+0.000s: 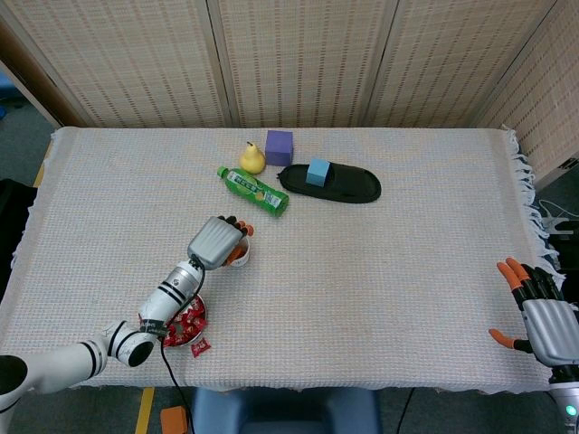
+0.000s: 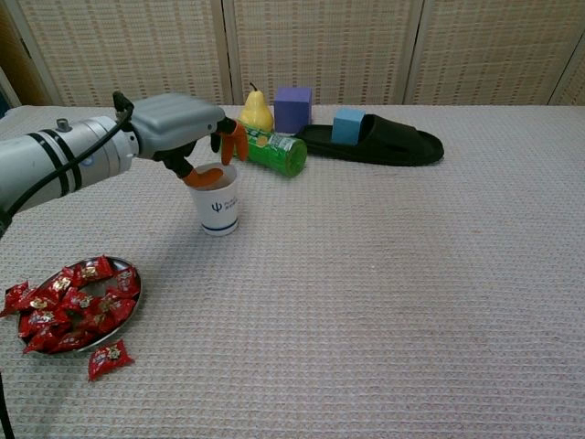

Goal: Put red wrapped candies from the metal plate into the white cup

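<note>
Left robot hand (image 2: 187,133) covers the white cup (image 2: 218,201); green bottle (image 2: 270,149) crowds behind.

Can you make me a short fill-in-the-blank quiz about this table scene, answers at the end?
1. The left hand hovers over the white ____.
2. The red candies are heaped on a metal ____.
3. One blue cube sits on a black ____.
4. The yellow pear stands beside a ____ cube.

Answers: cup; plate; slipper; purple
</note>
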{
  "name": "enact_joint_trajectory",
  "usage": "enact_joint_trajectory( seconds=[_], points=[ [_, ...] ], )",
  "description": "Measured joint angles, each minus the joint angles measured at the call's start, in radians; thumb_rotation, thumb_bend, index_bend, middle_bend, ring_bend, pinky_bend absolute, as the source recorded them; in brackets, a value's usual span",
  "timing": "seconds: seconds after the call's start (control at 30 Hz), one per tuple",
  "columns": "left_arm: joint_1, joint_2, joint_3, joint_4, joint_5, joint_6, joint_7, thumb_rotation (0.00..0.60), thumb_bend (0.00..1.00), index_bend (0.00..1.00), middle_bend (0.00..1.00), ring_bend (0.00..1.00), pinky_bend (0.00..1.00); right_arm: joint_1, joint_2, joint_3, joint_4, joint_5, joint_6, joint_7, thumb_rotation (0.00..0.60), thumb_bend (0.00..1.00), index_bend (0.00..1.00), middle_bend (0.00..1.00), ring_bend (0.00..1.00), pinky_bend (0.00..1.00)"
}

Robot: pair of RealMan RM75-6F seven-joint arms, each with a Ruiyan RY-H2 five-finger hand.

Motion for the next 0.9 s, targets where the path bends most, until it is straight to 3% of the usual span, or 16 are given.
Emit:
enact_joint_trajectory(
  seconds=[0.2,0.4,0.5,0.63,0.77,0.9],
  points=[
    [0.022,0.041,0.011,-0.091,-0.006,0.039,0.023,0.600,0.45,0.26,0.34,0.29,0.48,-0.004,0.006,-0.006,0.000,-0.017,0.009,0.013,0.600,0.00,0.00,0.00,0.00,0.00],
    [0.087,0.127,0.048,-0.254,0.029,0.130,0.028,0.600,0.42,0.09,0.17,0.16,0.49,-0.006,0.008,-0.016,0.000,-0.044,0.016,0.020,0.600,0.00,0.00,0.00,0.00,0.00],
    [0.152,0.207,0.104,-0.375,0.056,0.180,0.019,0.600,0.40,0.02,0.10,0.12,0.49,-0.009,0.008,-0.023,0.000,-0.061,0.023,0.024,0.600,0.00,0.00,0.00,0.00,0.00],
    [0.254,0.347,0.226,-0.533,0.095,0.222,-0.001,0.600,0.39,0.00,0.04,0.07,0.44,-0.008,0.008,-0.031,-0.002,-0.079,0.023,0.018,0.600,0.00,0.00,0.00,0.00,0.00],
    [0.361,0.405,0.341,-0.571,0.137,0.263,-0.018,0.600,0.39,0.00,0.02,0.06,0.43,-0.011,0.006,-0.037,-0.009,-0.090,0.028,0.016,0.600,0.00,0.00,0.00,0.00,0.00],
    [0.407,0.388,0.371,-0.545,0.167,0.292,0.002,0.600,0.38,0.00,0.02,0.04,0.43,-0.006,0.003,-0.043,-0.011,-0.105,0.021,0.004,0.600,0.00,0.00,0.00,0.00,0.00]
  ],
)
